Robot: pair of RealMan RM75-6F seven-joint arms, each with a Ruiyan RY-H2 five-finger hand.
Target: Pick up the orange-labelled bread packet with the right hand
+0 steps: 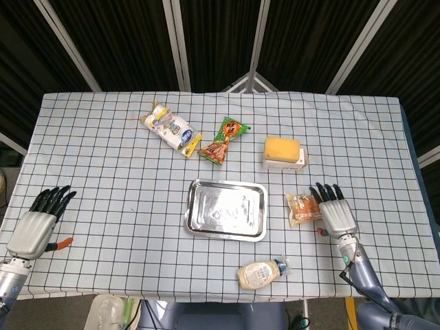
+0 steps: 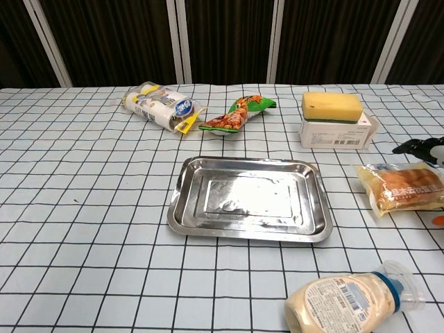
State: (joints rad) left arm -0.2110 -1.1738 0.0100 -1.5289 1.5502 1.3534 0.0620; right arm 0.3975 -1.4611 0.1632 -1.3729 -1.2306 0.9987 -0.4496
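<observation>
- My right hand [image 1: 336, 215]: fingers spread and straight, holding nothing, set over the right end of the orange-labelled bread packet [image 1: 303, 207]; in the chest view its dark fingertips [image 2: 414, 146] show at the right edge, just behind the packet [image 2: 404, 186], and its orange thumb tip in front of it; whether they touch the wrapper I cannot tell
- Orange-labelled bread packet: lying flat on the tabletop [image 1: 103, 172], right of the metal tray [image 1: 225, 209] and in front of the white box [image 1: 284, 161]
- My left hand [image 1: 38, 223]: resting at the near left edge of the tabletop, fingers extended and slightly apart, holding nothing, well apart from every item; seen in the head view only
- Metal tray: rectangular, shiny, nothing in it, near the middle of the tabletop
- White box: behind the bread packet, with a yellow sponge [image 1: 282, 146] lying on top of it
- Green and red snack bag [image 1: 223, 141]: behind the tray, crumpled
- Clear packet with blue label [image 1: 171, 128]: just left of the snack bag, set slantwise
- Mayonnaise bottle [image 1: 261, 273]: lying on its side near the front edge, cap end toward the right, in front of the tray
</observation>
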